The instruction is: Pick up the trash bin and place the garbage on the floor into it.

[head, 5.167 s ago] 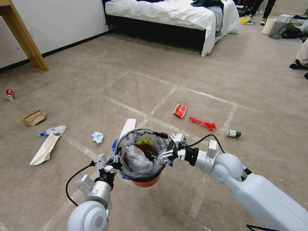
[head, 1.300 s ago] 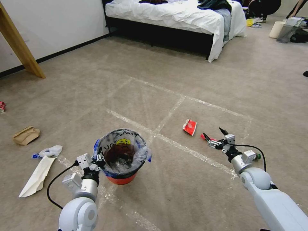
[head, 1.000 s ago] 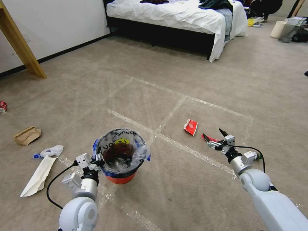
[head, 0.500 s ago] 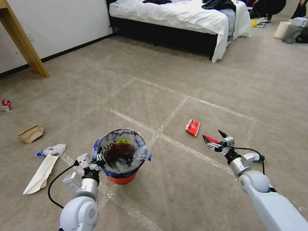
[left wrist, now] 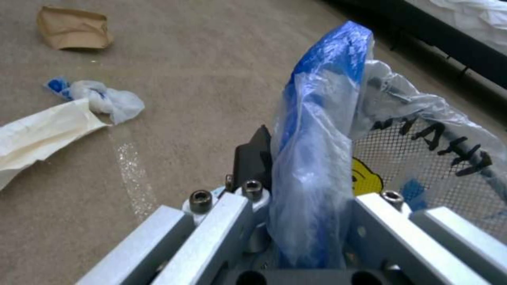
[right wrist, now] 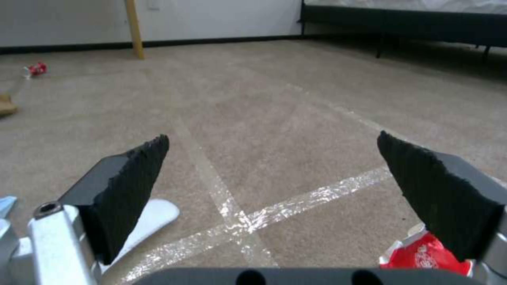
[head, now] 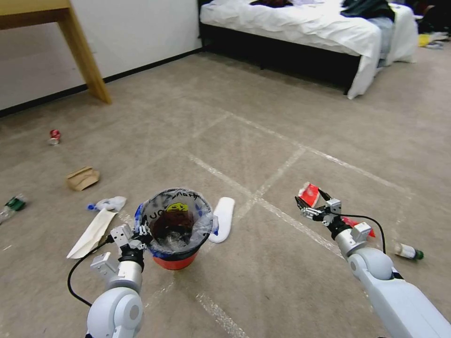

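The red trash bin (head: 174, 257), lined with a clear blue-edged bag (left wrist: 322, 118), hangs low over the carpet. My left gripper (head: 141, 233) is shut on its rim, and the left wrist view shows that gripper (left wrist: 304, 178) pinching the bag's edge. My right gripper (head: 312, 204) stands open in the air just before a red wrapper (head: 309, 192). In the right wrist view the gripper (right wrist: 283, 186) is wide open with the wrapper (right wrist: 422, 253) under one finger. A white foam piece (head: 223, 218) lies beside the bin. Another red wrapper (head: 359, 226) and a bottle (head: 408, 251) lie to the right.
To the left lie white paper (head: 91, 227), a tissue (head: 108, 203), a brown carton (head: 82, 178), a red can (head: 55, 136) and a green-labelled bottle (head: 11, 205). A bed (head: 305, 28) stands at the back and a wooden table leg (head: 87, 61) at the back left. Tape lines cross the carpet.
The whole picture has shifted right, so the camera has turned left. The foam piece and more left-side litter now show. Five seconds ago my right gripper was at the bin's mouth.
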`<state>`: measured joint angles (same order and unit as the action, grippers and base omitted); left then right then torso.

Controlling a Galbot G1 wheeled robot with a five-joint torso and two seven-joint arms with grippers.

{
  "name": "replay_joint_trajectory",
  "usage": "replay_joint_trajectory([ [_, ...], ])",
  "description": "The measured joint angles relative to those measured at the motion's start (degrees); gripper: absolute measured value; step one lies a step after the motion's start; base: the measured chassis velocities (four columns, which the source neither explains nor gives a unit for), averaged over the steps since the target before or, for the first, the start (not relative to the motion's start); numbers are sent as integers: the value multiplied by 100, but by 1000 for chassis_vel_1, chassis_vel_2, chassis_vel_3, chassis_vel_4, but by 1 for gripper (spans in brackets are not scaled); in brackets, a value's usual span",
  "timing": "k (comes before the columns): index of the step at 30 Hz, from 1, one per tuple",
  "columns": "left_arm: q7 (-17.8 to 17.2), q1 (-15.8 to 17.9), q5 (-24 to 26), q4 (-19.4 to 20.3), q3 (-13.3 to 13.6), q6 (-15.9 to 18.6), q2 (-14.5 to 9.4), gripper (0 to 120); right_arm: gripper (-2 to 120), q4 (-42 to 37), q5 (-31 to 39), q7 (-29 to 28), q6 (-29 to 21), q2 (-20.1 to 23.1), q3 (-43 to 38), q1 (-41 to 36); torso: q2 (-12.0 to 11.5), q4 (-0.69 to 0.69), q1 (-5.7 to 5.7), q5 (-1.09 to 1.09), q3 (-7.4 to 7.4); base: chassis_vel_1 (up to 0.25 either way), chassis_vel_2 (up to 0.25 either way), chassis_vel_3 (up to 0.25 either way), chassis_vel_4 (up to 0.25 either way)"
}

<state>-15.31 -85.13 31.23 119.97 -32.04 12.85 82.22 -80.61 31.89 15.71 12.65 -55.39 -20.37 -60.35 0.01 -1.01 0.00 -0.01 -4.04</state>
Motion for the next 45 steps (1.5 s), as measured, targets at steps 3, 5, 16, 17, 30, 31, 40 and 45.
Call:
replay_joint_trajectory([
  [3, 44, 11, -11, 24, -12, -6, -6, 4, 100, -42, -24, -199, -284, 78, 74, 42, 0, -4, 0, 0, 0, 0, 0, 0, 0],
  [5, 79, 25, -11, 31, -16, -15, -15, 4, 100, -29, -95, -373, -515, 159, 158, 102, 0, -4, 0, 1, 0, 0, 0, 0, 0],
  [16, 70, 138, -30, -16, 54, 4, -85, 4, 100, 543, -84, -591, -1148, 391, 538, 685, 0, -3, 0, 1, 0, 0, 0, 0, 0],
  [17, 70, 139, -31, -16, 44, 8, -98, 4, 100, 629, -33, -604, -1198, 410, 650, 809, 0, -3, 0, 1, 0, 0, 0, 0, 0],
  [30, 55, 186, 15, 10, -343, 15, -157, 4, 100, 1501, 860, -1102, -2028, 75, 2407, 2632, 0, -1, 0, -1, -1, 0, 0, 0, 0],
  [31, 55, 169, -32, 11, -424, 15, -156, 4, 100, 1707, 883, -1112, -2044, -27, 2660, 2850, 0, -1, 0, 0, 0, 0, 0, 0, 0],
  [40, 68, 159, -34, -108, -723, -9, -140, 4, 100, 2364, 812, -945, -1946, -583, 3355, 3450, 0, -2, 0, -1, 0, 0, 0, 0, 0],
  [45, 48, 186, 19, -164, -1021, -9, -91, 4, 100, 2720, 1240, -801, -2164, -963, 3830, 3840, 0, -1, 0, 1, 0, 0, 0, 0, 0],
])
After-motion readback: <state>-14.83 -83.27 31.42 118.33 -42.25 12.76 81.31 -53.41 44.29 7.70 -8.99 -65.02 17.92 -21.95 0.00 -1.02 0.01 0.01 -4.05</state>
